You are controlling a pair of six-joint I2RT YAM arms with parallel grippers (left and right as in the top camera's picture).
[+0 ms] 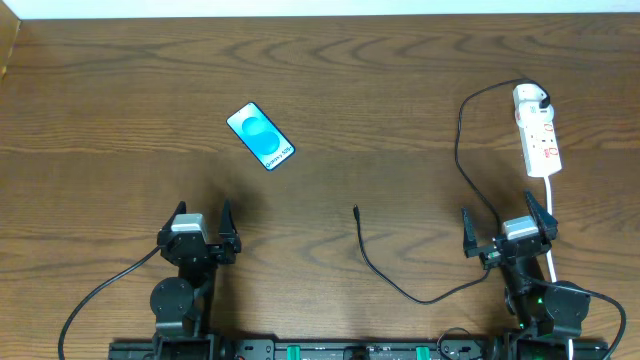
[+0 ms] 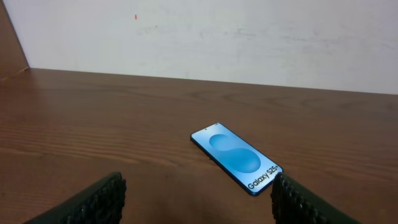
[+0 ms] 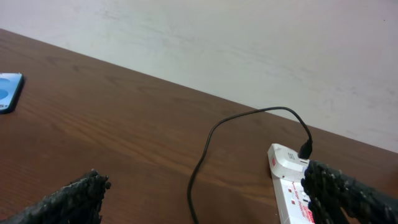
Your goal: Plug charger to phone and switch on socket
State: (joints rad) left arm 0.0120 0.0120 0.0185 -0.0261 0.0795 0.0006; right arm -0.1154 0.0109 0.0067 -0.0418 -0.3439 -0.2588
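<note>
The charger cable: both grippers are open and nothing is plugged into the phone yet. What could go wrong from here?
1. The charger runs close past the right gripper; moving toward the socket may snag it and drag the tip away.
2. The phone lies flat and unheld; pushing the connector in could slide it unless the left gripper steadies it.
3. The connector tip is small and flat on the table; a grasp may slip.

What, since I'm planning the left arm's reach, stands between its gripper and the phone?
Nothing visible does. Only bare wooden table lies between the open left gripper and the phone; the charger tip lies off to the right.
</note>
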